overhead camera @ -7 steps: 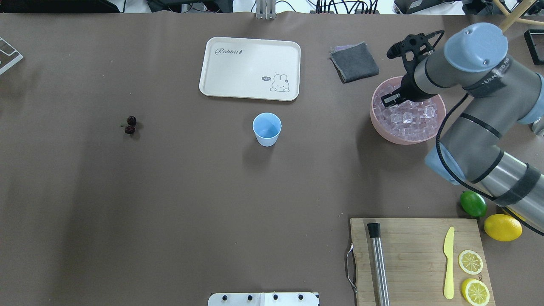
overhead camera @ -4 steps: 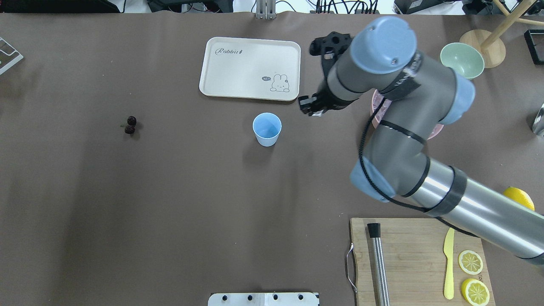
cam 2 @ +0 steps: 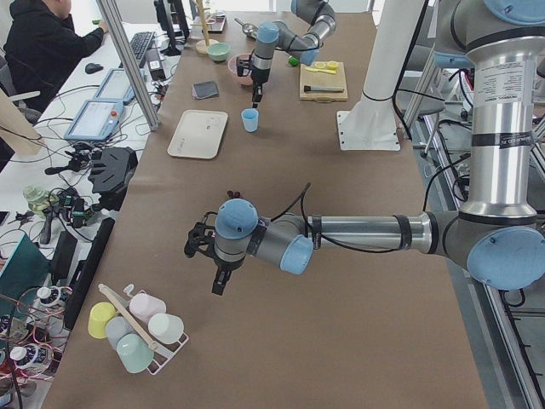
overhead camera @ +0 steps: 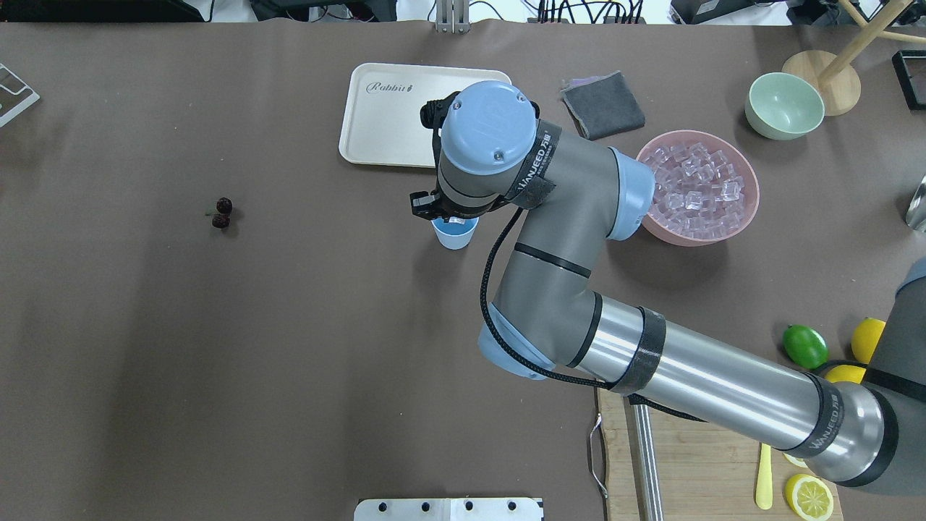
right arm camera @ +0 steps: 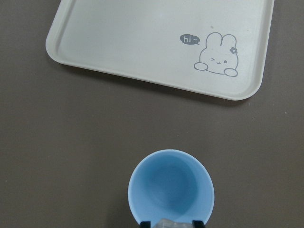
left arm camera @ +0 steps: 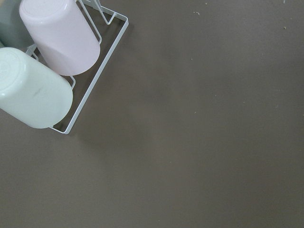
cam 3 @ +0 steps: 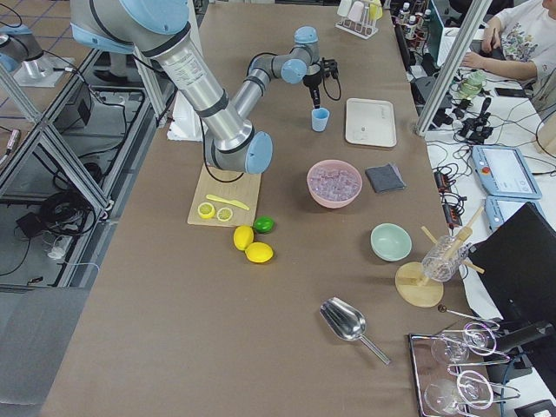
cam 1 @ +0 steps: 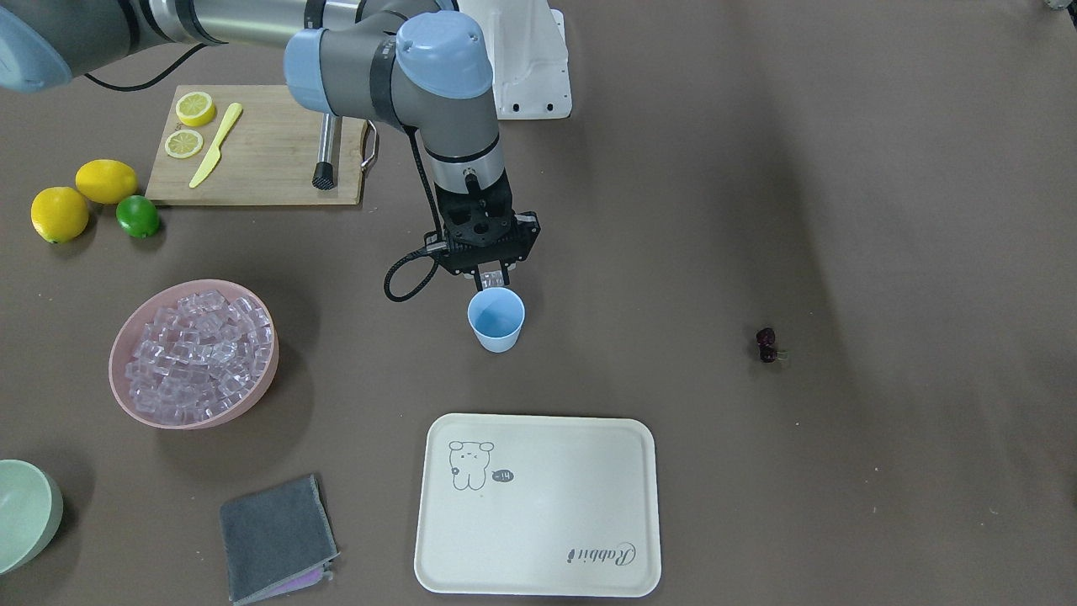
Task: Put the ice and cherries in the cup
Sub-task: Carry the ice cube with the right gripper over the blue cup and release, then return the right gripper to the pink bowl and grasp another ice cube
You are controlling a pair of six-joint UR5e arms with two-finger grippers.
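The light blue cup (cam 1: 496,320) stands upright at mid-table, also in the overhead view (overhead camera: 454,233) and the right wrist view (right arm camera: 172,190); its inside looks empty. My right gripper (cam 1: 493,279) hangs just above the cup's rim on the robot's side, shut on a clear ice cube (right arm camera: 173,223). The rest of the ice (cam 1: 198,349) fills the pink bowl (overhead camera: 694,239). The cherries (overhead camera: 222,213) lie alone on the table, far from the cup, also in the front view (cam 1: 766,345). My left gripper (cam 2: 217,285) shows only in the exterior left view; I cannot tell whether it is open or closed.
A cream rabbit tray (overhead camera: 391,116) lies just beyond the cup. A grey cloth (overhead camera: 604,105), a pale green bowl (overhead camera: 785,105), a lime (overhead camera: 805,346), lemons and a cutting board (cam 1: 261,151) are on the right side. A cup rack (left arm camera: 90,95) is under the left wrist.
My right arm has swung left from the pink ice bowl to over the blue cup, carrying an ice cube. The cup and the cherries have not moved.
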